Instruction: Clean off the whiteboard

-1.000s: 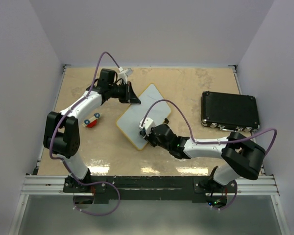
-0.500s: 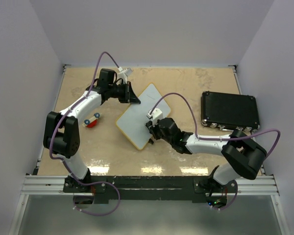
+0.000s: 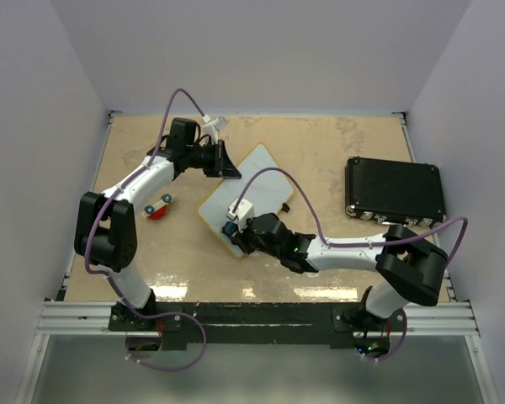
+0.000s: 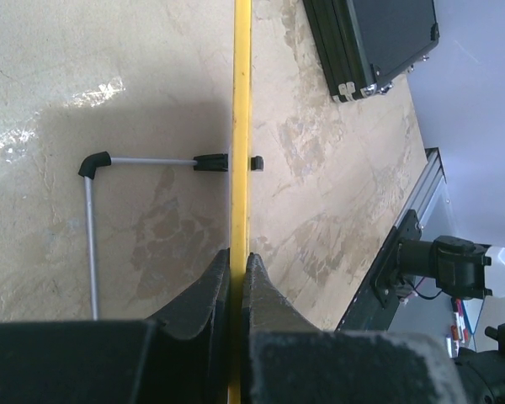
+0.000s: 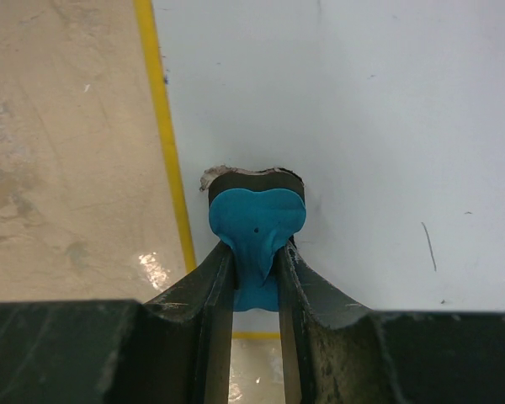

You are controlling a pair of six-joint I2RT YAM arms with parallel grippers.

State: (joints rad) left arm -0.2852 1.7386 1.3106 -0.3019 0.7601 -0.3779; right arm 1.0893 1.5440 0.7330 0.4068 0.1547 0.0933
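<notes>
The whiteboard [image 3: 254, 178], white with a thin yellow frame, lies slanted in the middle of the table. My left gripper [image 3: 233, 172] is shut on its far left edge; the left wrist view shows the yellow frame [image 4: 241, 126] edge-on between the jaws of that gripper [image 4: 238, 263]. My right gripper [image 3: 230, 229] is shut on a blue eraser [image 5: 257, 220], whose dark pad presses on the board [image 5: 362, 109] near its near left corner. Here the board's surface looks white apart from a faint short stroke [image 5: 427, 246].
A black rectangular case [image 3: 396, 191] lies at the right of the table. A small red and white object [image 3: 159, 207] sits left of the board. A thin metal stand leg [image 4: 88, 219] sticks out under the board. Light walls enclose the table.
My right gripper slid the eraser across the board, out to just right of its middle half a second ago and back to the near left corner now. The left gripper stayed put.
</notes>
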